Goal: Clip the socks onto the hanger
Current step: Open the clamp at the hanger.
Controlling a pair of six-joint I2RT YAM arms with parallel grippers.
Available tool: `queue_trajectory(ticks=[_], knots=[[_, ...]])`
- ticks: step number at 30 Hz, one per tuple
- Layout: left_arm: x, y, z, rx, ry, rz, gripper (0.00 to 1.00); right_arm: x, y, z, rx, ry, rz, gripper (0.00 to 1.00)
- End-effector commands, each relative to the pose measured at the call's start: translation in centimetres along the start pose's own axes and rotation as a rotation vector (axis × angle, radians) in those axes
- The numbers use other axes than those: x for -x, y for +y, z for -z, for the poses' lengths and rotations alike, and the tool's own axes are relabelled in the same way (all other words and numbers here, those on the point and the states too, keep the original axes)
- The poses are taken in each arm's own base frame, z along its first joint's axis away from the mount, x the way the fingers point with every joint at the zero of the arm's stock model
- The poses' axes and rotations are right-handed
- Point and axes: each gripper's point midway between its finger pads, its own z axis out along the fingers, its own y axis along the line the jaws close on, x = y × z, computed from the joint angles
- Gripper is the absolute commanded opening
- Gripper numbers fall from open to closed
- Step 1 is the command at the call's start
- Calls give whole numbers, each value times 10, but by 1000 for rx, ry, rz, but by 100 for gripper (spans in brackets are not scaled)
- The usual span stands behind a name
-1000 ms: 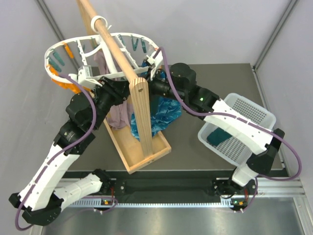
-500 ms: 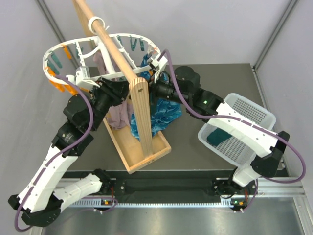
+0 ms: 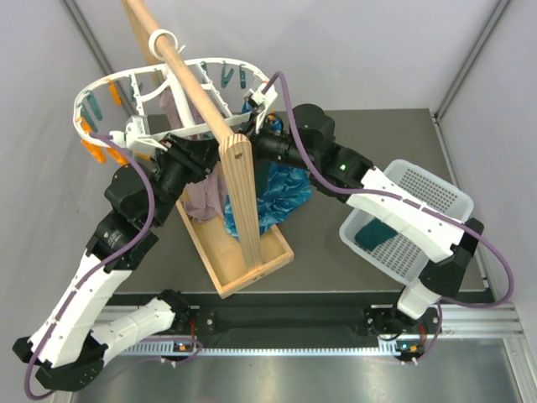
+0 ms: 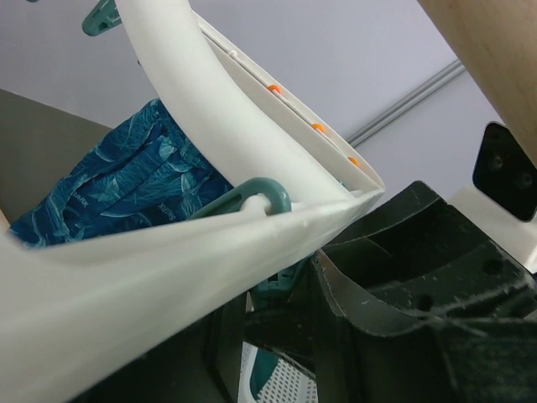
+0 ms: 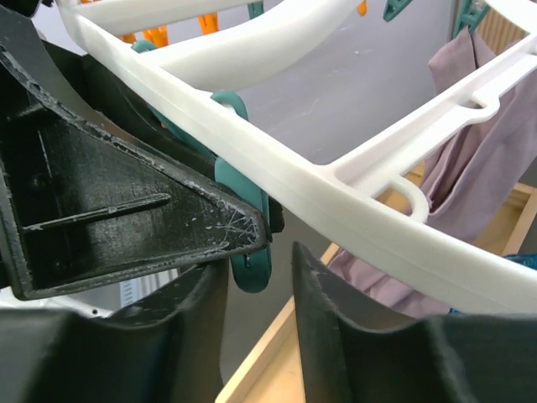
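Observation:
The white oval hanger (image 3: 205, 63) hangs from the pole at the back left, with teal and orange pegs on its ring. It also fills the left wrist view (image 4: 210, 117) and crosses the right wrist view (image 5: 336, 185). My left gripper (image 3: 204, 151) is under its near rim, jaws closed against a teal peg (image 4: 280, 280). My right gripper (image 5: 256, 285) is open, its jaws either side of that peg's lower tip (image 5: 250, 269); it holds nothing. One dark teal sock (image 3: 373, 237) lies in the basket, also glimpsed in the left wrist view (image 4: 267, 379).
A long wooden pole (image 3: 189, 71) rests on an upright wooden post (image 3: 239, 193) in a wooden base tray (image 3: 252, 269). A blue mottled cloth (image 3: 285, 193) and a mauve-grey cloth (image 3: 201, 197) hang below the ring. A white perforated basket (image 3: 428, 193) stands at the right.
The hanger has shifted a little to the left, but my left gripper has hardly moved. My right gripper has stayed at the near rim.

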Motion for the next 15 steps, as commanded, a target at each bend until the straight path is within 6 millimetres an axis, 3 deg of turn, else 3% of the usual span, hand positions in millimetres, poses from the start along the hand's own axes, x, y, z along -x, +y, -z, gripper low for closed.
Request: queue_trajectory(ticks=[1, 2, 5, 7, 15], knots=[[-3, 2, 2, 6, 8, 55, 0, 37, 14, 0, 41, -114, 6, 30], [-5, 1, 3, -3, 11, 59, 0, 37, 14, -1, 41, -114, 4, 18], [-5, 2, 4, -22, -5, 71, 8, 38, 17, -2, 47, -124, -8, 0], [-4, 4, 7, -29, -22, 78, 26, 36, 14, -2, 28, -125, -15, 0], [11, 6, 18, -27, -86, 101, 54, 29, 9, 3, 3, -121, -21, 0]])
